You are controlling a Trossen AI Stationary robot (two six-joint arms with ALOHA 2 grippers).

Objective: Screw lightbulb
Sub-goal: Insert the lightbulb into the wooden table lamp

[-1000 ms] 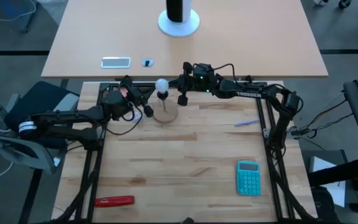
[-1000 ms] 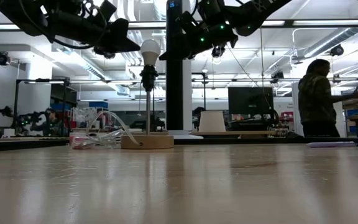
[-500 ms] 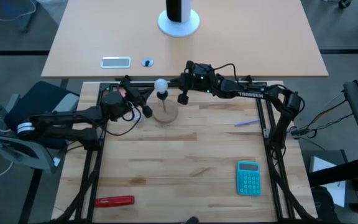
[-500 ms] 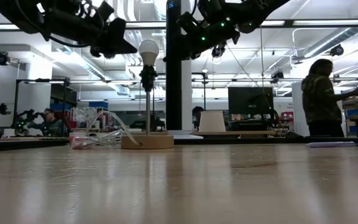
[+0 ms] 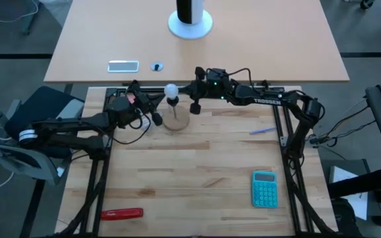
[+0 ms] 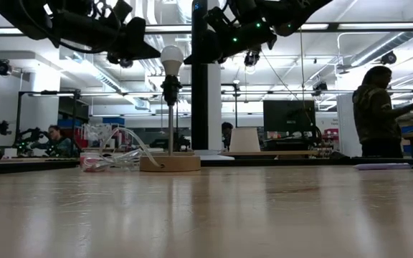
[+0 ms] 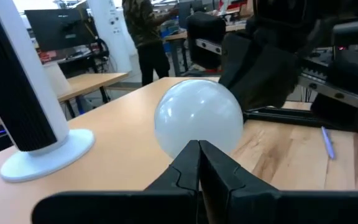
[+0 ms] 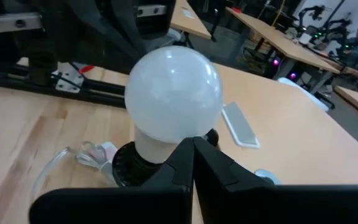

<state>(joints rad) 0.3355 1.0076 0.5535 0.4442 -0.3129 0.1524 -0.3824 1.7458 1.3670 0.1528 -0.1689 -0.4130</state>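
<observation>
The lightbulb point(image 5: 171, 89) stands upright in a dark socket point(image 6: 171, 89) on a thin post rising from a round wooden base point(image 5: 175, 119), close to the far edge of my worktop point(image 5: 197, 178). Beyond that edge a black frame rail point(image 5: 243, 90) runs across, and past it sits a second, paler table point(image 5: 243, 46) carrying a white cylinder on a round base point(image 5: 190, 23).

My left gripper point(image 5: 156, 112) hangs just beside the bulb on its left, and my right gripper point(image 5: 192, 98) just beside it on its right; neither touches the glass. In both wrist views my fingers are pressed together with nothing between them, the bulb sitting right past their tips.

The near and middle stretch of the worktop lies open: a teal calculator point(image 5: 264, 188) rests toward the right front, a red tool point(image 5: 122, 213) at the left front corner, a pale pen point(image 5: 258, 131) right of centre.

A clear coiled cord point(image 6: 113, 154) lies just left of the base in the low view. A person point(image 6: 378, 111) stands in the room behind.
</observation>
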